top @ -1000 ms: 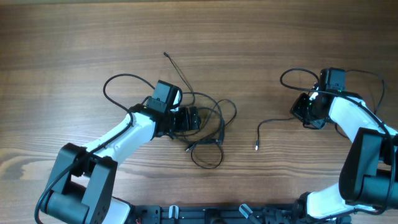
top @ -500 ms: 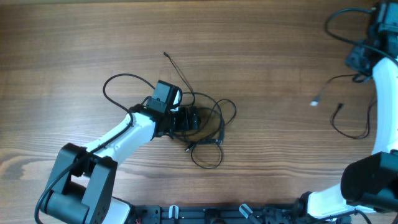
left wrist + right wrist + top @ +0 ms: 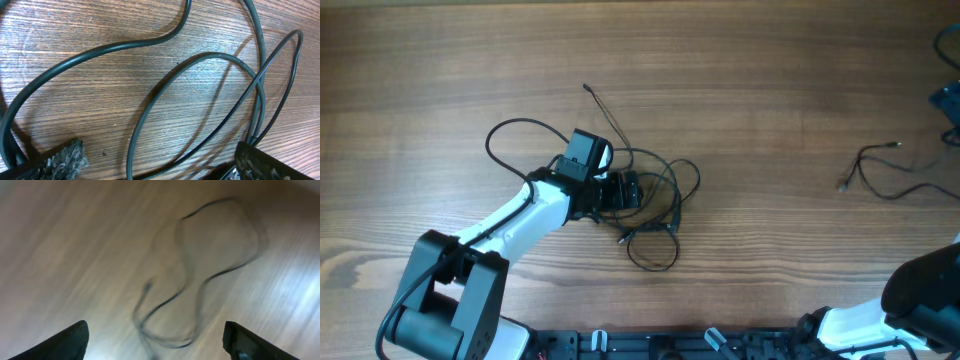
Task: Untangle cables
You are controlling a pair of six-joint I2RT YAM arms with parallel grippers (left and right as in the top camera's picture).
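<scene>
One thin black cable [image 3: 665,185] lies in tangled loops at the table's middle, with a free end [image 3: 587,88] pointing to the far side. My left gripper [image 3: 628,190] rests low over this tangle. In the left wrist view its fingers [image 3: 60,161] stand wide open, with loops of cable [image 3: 200,100] on the wood between them, not pinched. The second cable [image 3: 880,172] lies apart at the far right, its plug [image 3: 842,185] toward the middle. My right gripper [image 3: 160,342] is open above that cable [image 3: 200,280], which shows blurred, and holds nothing. It is almost out of the overhead view.
The left arm [image 3: 510,225] stretches from the near left corner across a loop of the first cable [image 3: 510,130]. The right arm's base [image 3: 920,290] stands at the near right corner. Bare wooden table [image 3: 770,120] separates the two cables.
The right gripper pulled the second cable from the middle to the far right, then opened and let it drop on the table. The left arm and the tangle have not moved.
</scene>
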